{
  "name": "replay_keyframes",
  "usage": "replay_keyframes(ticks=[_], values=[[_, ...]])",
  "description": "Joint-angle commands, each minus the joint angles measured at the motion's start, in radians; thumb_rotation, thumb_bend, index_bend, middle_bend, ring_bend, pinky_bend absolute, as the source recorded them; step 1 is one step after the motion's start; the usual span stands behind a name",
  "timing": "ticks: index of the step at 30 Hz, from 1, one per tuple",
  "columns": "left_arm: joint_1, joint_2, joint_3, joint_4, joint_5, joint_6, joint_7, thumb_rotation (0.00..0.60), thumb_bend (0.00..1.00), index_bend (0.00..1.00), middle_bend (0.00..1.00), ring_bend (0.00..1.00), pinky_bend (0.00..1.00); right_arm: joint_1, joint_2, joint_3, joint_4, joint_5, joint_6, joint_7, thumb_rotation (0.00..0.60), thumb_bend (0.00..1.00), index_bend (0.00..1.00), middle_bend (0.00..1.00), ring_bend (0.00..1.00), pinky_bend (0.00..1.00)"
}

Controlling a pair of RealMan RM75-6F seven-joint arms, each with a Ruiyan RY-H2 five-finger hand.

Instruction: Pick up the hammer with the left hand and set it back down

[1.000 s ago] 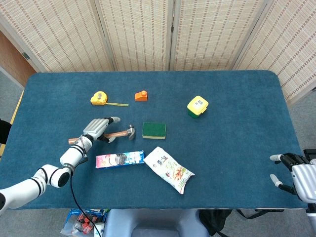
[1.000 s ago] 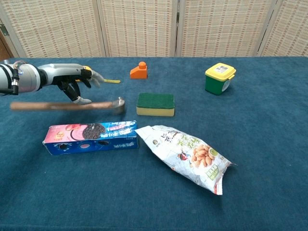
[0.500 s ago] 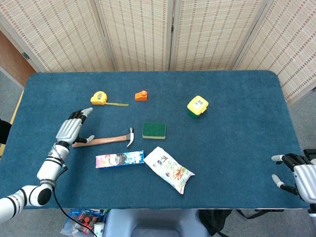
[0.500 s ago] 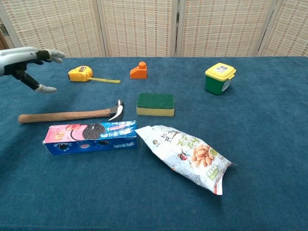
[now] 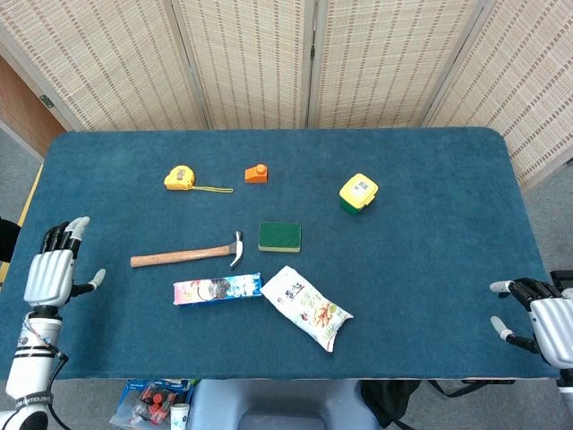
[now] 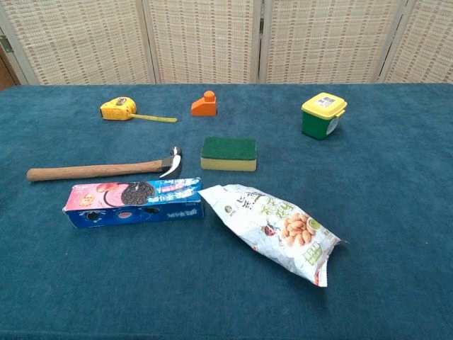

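The hammer [image 5: 186, 254] [image 6: 106, 168] lies flat on the blue table, its wooden handle pointing left and its metal head beside the sponge. My left hand [image 5: 51, 272] is far off to the left at the table's edge, fingers spread and empty, well apart from the handle's end. It does not show in the chest view. My right hand [image 5: 540, 317] hovers at the table's near right corner, fingers apart and holding nothing.
A cookie box [image 5: 217, 289] lies just in front of the hammer, a snack bag [image 5: 306, 307] to its right. A green sponge [image 5: 279, 236], yellow tape measure [image 5: 180, 177], orange block [image 5: 257, 173] and yellow-lidded green tub [image 5: 358, 193] sit further back.
My left hand let go of the hammer, which now rests on the table, and drew back leftward to the table's edge. The right hand stayed put.
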Motion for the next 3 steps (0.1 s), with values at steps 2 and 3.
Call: replay_keyframes(ticks=[2, 3], values=[[0.095, 0.003, 0.046, -0.032, 0.115, 0.134, -0.003, 0.6, 0.26, 0.0, 0.0, 0.0, 0.0, 0.002, -0.001, 0.0, -0.003, -0.001, -0.002, -0.004, 0.6, 0.26, 0.35, 0.42, 0.27, 0.28], [0.107, 0.002, 0.051, -0.037, 0.127, 0.149, 0.003, 0.6, 0.26, 0.0, 0.0, 0.0, 0.0, 0.002, -0.001, 0.0, -0.004, -0.001, -0.003, -0.005, 0.6, 0.26, 0.35, 0.42, 0.27, 0.28]])
